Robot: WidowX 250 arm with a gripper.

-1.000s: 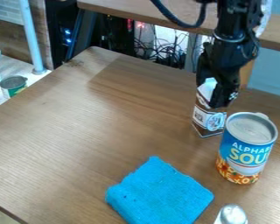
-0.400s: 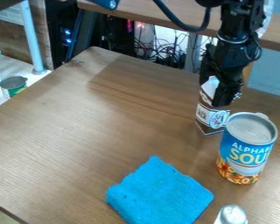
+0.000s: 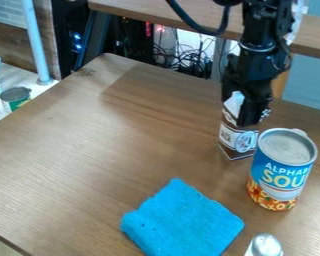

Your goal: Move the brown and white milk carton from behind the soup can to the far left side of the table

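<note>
The black gripper (image 3: 248,116) is closed on the upper part of a brown-and-white carton (image 3: 237,141), which hangs upright or nearly so beneath it; whether its base touches the wooden table (image 3: 109,155) is hard to tell. Just in front of the carton, below and right of the gripper in view, stands a soup can (image 3: 283,167). Farther toward the camera, a blue cloth (image 3: 183,220) lies below-left of the gripper, and a silver-topped shaker (image 3: 265,246) below it. Well left of the gripper sits a small green can (image 3: 16,98).
</note>
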